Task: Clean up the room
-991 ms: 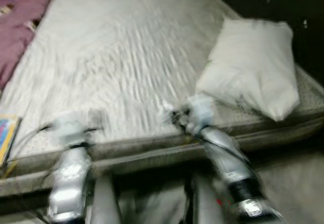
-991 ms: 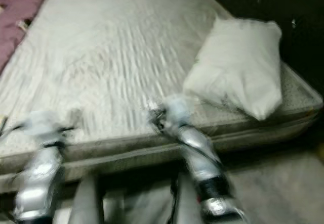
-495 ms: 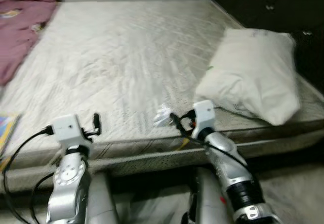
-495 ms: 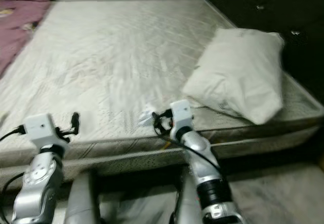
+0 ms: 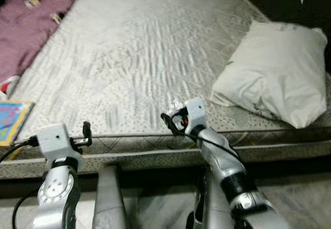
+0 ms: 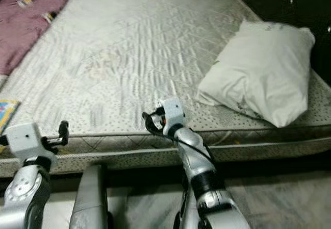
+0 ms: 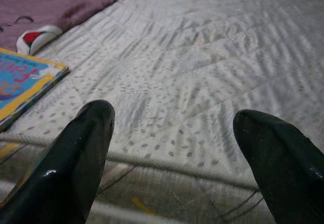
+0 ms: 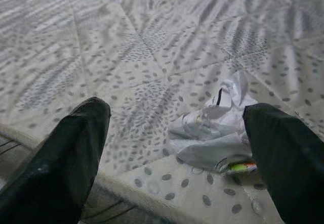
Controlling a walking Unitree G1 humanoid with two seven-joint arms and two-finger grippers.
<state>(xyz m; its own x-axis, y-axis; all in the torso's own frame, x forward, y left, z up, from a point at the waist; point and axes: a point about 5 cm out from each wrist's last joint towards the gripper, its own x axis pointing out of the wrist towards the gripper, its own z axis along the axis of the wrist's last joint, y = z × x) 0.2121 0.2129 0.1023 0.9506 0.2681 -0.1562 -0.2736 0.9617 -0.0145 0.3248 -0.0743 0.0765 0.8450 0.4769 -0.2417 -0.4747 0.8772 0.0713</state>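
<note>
A crumpled white wrapper [image 8: 212, 133] with a bit of green at its edge lies on the grey quilted mattress [image 5: 139, 58], close to the front edge. My right gripper [image 8: 177, 107] is open just short of it, and the wrapper lies nearer one black finger [image 8: 283, 153]. From the head, the right gripper [image 5: 173, 121] hovers at the mattress's front edge. My left gripper [image 7: 174, 113] is open and holds nothing, low over the front left of the mattress [image 7: 202, 57]; its finger [image 5: 86, 128] pokes up there.
A white pillow [image 5: 279, 69] lies at the right of the bed. A purple blanket [image 5: 31, 17] covers the far left. A colourful book [image 5: 10, 120] rests at the left edge, with a red-and-white cloth item [image 7: 35, 36] beyond it. A dark wall stands at the far right.
The whole picture has shifted and sharpened as the camera moved. Both arms stay raised at the mattress's front edge, with the right gripper still beside the wrapper.
</note>
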